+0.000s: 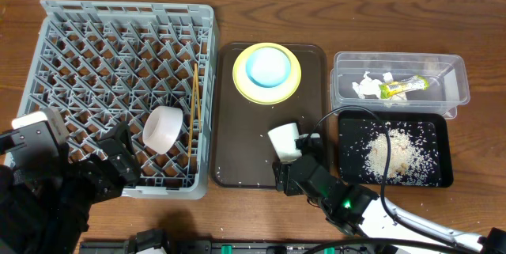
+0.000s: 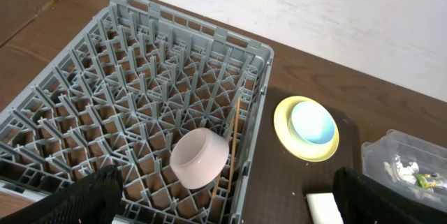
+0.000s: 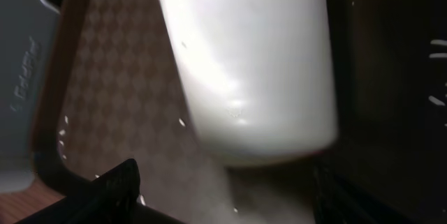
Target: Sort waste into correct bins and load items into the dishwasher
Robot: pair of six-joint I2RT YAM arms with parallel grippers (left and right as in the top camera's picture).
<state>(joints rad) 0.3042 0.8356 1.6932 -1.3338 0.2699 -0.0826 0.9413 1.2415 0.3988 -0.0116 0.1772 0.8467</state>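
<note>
The grey dish rack (image 1: 79, 40) holds a white shallow bowl (image 1: 164, 130) on its side and wooden chopsticks (image 1: 194, 100); all three also show in the left wrist view: rack (image 2: 105, 98), bowl (image 2: 200, 158), chopsticks (image 2: 234, 137). My left gripper (image 1: 122, 157) (image 2: 230, 206) is wide open and empty above the rack's front edge. A yellow plate (image 1: 241, 80) with a light blue bowl (image 1: 268, 66) sits on the brown tray (image 1: 237, 143). My right gripper (image 1: 296, 161) (image 3: 230, 196) is part shut, its fingers at the small white cup (image 1: 282, 140) (image 3: 251, 63).
At the right, a clear tub (image 1: 455, 76) holds white paper scraps (image 1: 368, 86) and a green-and-yellow wrapper (image 1: 402, 87). In front of it a black tray (image 1: 348, 167) holds a rice pile (image 1: 398, 153). Loose grains dot the brown tray.
</note>
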